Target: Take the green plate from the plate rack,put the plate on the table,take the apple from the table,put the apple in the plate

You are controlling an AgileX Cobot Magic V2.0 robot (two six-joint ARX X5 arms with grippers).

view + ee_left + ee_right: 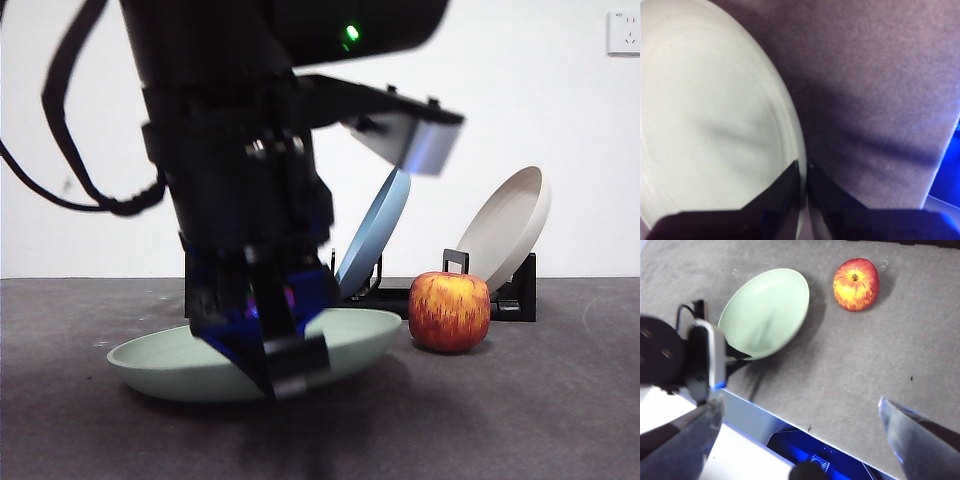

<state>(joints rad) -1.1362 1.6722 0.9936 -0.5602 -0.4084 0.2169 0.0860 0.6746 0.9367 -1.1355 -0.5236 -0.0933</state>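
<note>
The green plate (pixel 200 362) lies low on the table (pixel 520 420), its right side slightly raised. My left gripper (pixel 285 365) is shut on the plate's near rim; in the left wrist view the two jaws pinch the rim (pixel 802 170) of the green plate (pixel 705 120). The apple (pixel 449 311) stands on the table to the right of the plate, in front of the plate rack (pixel 515 295). My right gripper (pixel 801 402) is open and empty, high above the table, looking down on the green plate (pixel 765 310) and the apple (pixel 856 284).
A blue plate (pixel 375 230) and a beige plate (pixel 510 225) lean in the rack behind. The left arm (pixel 695 360) reaches over the table's near edge. Bare table lies between the plate and the apple (pixel 840 355).
</note>
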